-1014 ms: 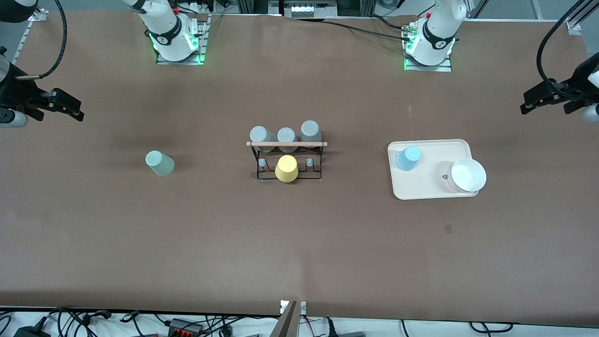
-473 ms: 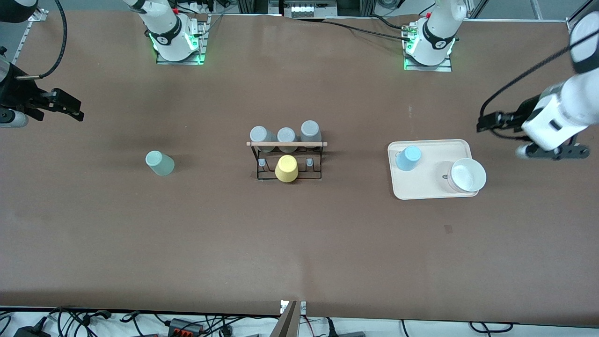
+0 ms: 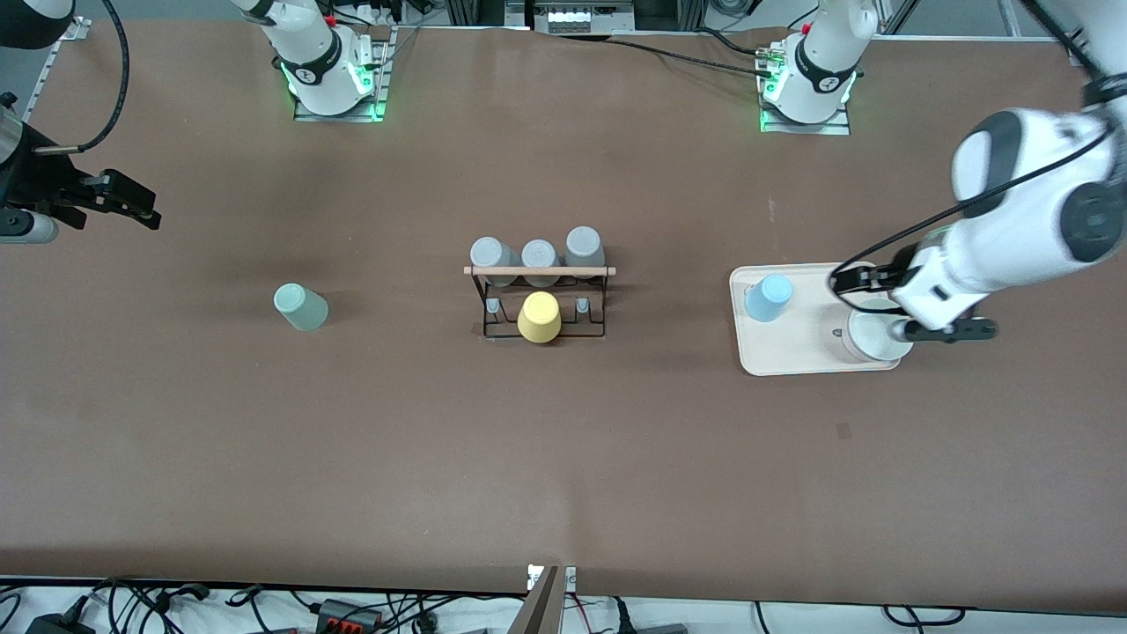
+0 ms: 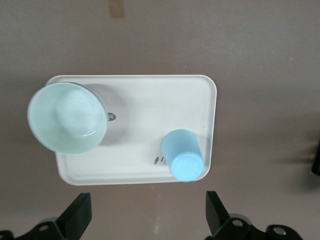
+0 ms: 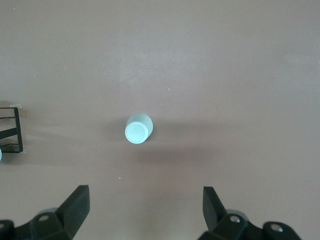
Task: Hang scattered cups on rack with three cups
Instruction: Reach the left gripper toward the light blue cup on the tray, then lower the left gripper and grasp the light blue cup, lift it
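1. Left gripper (image 4: 145,215) hangs over the tray (image 3: 797,357), jaws spread; the blue cup (image 4: 183,161) stands just ahead of them.
2. Right gripper (image 5: 145,212) waits, jaws spread, the mint cup (image 5: 138,129) on the bench ahead.
3. Rack (image 3: 539,299) mid-bench.

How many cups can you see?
6. Three grey cups and a yellow cup are on the rack. A light blue cup stands on the cream tray. A mint green cup stands toward the right arm's end.
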You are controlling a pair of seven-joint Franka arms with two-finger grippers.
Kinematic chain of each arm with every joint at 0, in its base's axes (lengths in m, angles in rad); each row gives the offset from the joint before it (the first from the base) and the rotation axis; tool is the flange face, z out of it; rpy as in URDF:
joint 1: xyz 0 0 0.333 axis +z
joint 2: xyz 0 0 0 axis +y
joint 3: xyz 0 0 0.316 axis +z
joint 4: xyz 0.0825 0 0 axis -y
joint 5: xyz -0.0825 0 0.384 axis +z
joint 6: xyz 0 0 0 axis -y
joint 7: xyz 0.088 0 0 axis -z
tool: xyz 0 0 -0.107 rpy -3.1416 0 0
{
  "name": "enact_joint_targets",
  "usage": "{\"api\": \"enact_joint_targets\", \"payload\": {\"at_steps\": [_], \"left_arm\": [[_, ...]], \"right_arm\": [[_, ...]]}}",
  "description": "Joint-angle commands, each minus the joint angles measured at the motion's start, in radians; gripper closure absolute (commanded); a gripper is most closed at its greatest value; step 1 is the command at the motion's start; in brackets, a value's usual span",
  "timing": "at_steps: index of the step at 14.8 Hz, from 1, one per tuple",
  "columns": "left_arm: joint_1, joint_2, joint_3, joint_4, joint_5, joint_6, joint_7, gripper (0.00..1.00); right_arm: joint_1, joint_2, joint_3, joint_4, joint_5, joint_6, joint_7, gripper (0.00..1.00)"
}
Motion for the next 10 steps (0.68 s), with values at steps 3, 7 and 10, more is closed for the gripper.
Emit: {"api": "enact_joint_targets", "payload": {"at_steps": [3, 7, 10], "left_arm": [[0.0, -0.031, -0.066, -0.21, -0.014, 0.244, -0.088, 0.0], [-0.01, -0.031, -0.095, -0.359, -0.01, 0.439, -0.116, 0.0], [-0.03, -0.016, -0.095, -0.384, -0.007, 0.472, -0.122, 0.0]], "right_arm": [[-0.005, 0.001, 0.005, 0.004, 0.001, 0.0, -0.004, 0.0], [-0.007, 0.007, 0.005, 0.004, 0.001, 0.001, -0.005, 0.0], [-0.01, 0.009, 0.005, 0.005, 0.001, 0.004, -0.005, 0.0]]}}
